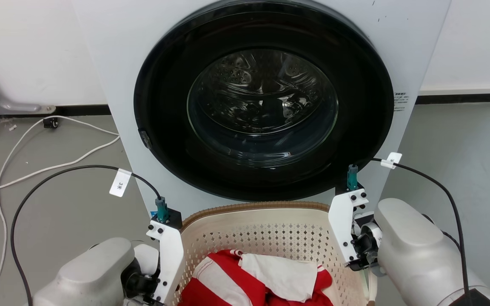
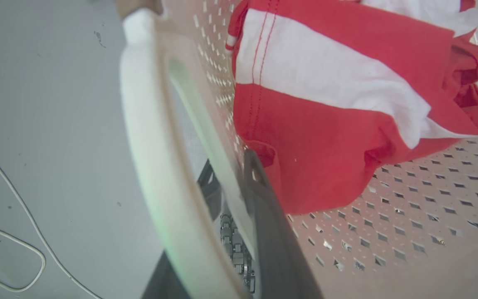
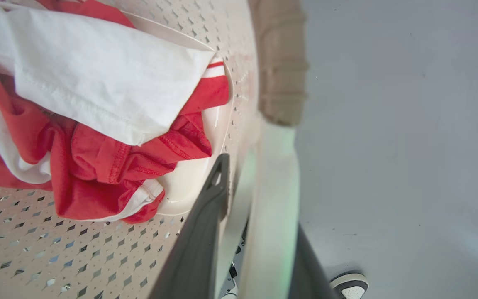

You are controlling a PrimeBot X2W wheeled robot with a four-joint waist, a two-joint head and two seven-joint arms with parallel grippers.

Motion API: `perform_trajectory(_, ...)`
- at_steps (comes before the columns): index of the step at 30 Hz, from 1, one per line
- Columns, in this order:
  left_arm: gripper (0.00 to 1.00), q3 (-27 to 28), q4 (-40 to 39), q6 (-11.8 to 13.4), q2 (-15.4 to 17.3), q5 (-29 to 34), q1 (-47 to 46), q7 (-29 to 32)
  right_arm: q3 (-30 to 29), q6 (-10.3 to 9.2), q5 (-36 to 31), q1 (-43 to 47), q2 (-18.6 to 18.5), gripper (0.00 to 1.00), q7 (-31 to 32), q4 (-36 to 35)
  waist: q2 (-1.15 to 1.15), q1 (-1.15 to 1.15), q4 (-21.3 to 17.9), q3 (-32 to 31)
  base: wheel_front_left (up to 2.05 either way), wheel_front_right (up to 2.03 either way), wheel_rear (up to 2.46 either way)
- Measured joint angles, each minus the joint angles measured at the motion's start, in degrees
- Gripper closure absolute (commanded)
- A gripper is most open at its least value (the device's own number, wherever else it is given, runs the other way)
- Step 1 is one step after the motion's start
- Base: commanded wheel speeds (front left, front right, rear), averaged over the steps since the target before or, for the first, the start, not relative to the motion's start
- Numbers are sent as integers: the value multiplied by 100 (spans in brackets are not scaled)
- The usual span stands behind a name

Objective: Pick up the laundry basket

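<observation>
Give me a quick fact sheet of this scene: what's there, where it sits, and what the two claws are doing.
Setting: grey floor, white washer ahead, its round door looks shut
Basket: cream basket with a brown rim, in front of the washer, between the arms
Contents: red and white clothes
Left arm: left gripper closed on the basket's side, one finger inside the wall, one outside by the white handle
Right arm: right gripper likewise on the opposite side
Loose items: white cable on the floor, left
</observation>
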Motion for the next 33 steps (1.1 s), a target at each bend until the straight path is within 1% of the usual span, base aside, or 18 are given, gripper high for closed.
perform_trajectory(12, 100, -3, 24, -1, 2, 94, -76, -146, 4, 0, 58, 19, 2, 100, -200, 148, 0, 0, 35, 7, 0, 0, 0)
perform_trajectory(33, 100, -7, 86, -10, -8, 79, -140, -142, 31, 1, 205, 13, 10, 100, -396, 282, 0, 0, 102, 13, 0, 0, 0)
